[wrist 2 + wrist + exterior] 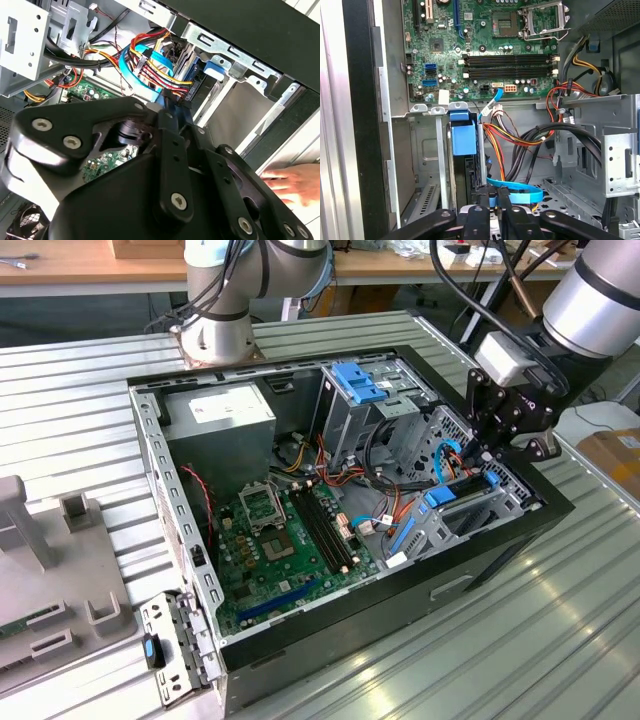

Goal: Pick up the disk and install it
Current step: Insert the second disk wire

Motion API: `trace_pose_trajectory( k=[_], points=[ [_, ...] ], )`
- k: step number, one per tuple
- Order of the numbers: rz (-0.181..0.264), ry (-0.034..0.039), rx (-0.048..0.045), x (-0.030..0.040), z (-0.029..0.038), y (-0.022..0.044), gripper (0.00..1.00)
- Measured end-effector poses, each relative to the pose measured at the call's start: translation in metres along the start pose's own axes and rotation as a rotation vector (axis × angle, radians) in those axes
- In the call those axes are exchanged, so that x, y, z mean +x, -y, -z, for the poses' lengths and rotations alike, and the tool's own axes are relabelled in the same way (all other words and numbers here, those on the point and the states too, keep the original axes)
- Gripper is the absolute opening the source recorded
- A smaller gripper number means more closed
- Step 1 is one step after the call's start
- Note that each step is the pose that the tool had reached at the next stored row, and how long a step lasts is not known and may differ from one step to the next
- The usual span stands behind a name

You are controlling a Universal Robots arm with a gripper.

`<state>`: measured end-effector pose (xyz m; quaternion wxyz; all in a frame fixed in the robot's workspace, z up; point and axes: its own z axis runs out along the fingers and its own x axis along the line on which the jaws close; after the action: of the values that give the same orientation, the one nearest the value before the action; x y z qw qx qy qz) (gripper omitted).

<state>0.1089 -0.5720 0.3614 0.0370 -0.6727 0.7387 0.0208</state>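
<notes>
The open black computer case (330, 630) lies on its side on the ribbed metal table (80, 400), green motherboard (280, 550) flat on its floor. At the end on the exterior view's right, the black gripper (505, 445) hangs low over the grey drive bay (470, 515). The disk (465, 150) stands on edge in a slot of that bay, blue plastic rail end showing, dark body below; in the exterior view its blue tab (440, 496) peeks out just beside the fingers. The fingers are nearly pinched, though whether they are still closing I cannot tell; they seem to sit right at the disk. Red, orange and flat blue cables (150, 65) loop beside it. A person's hand (295, 182) rests outside the case wall. Farther back stand a blue-topped cage (360, 390) and a labelled grey box (225, 420)
</notes>
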Motion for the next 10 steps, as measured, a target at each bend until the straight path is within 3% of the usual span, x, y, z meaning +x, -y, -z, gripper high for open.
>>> trace_pose_trajectory(
  k=[1,10],
  points=[
    [0.0,0.0,0.0,0.0,0.0,0.0,0.16],
    [0.002,0.0014,0.0005,0.0001,-0.0002,-0.0007,0.16]
  ],
)
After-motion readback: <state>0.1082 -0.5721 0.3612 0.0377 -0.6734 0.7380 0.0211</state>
